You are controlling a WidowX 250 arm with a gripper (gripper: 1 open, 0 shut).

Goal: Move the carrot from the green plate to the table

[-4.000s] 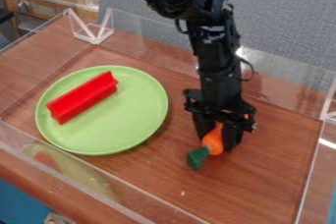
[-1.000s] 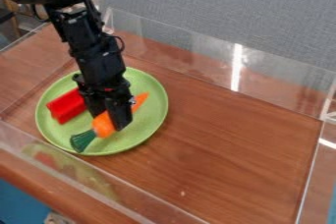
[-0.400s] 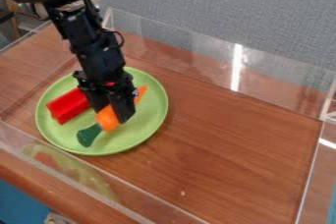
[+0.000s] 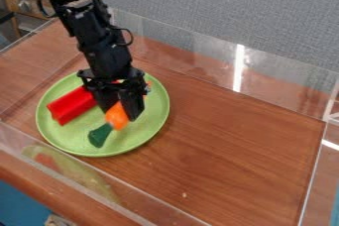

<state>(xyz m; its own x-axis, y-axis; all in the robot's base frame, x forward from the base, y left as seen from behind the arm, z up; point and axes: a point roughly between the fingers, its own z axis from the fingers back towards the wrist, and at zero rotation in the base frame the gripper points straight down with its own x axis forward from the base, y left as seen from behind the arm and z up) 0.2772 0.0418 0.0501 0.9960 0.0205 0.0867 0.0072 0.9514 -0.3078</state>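
1. Orange carrot (image 4: 117,117) is pinched tight between the black gripper (image 4: 121,108) fingers, over the right part of the green plate (image 4: 153,121).
2. Its long side runs slanted, from upper right to lower left of the picture.
3. Its dark green stem end points down to the lower left, close to the plate; I cannot tell if it touches.
4. Just left of it, a red block (image 4: 70,104) lies on the plate.
5. Shiny brown table (image 4: 239,161) spreads out to the right, with low clear walls (image 4: 318,175) round its edge.
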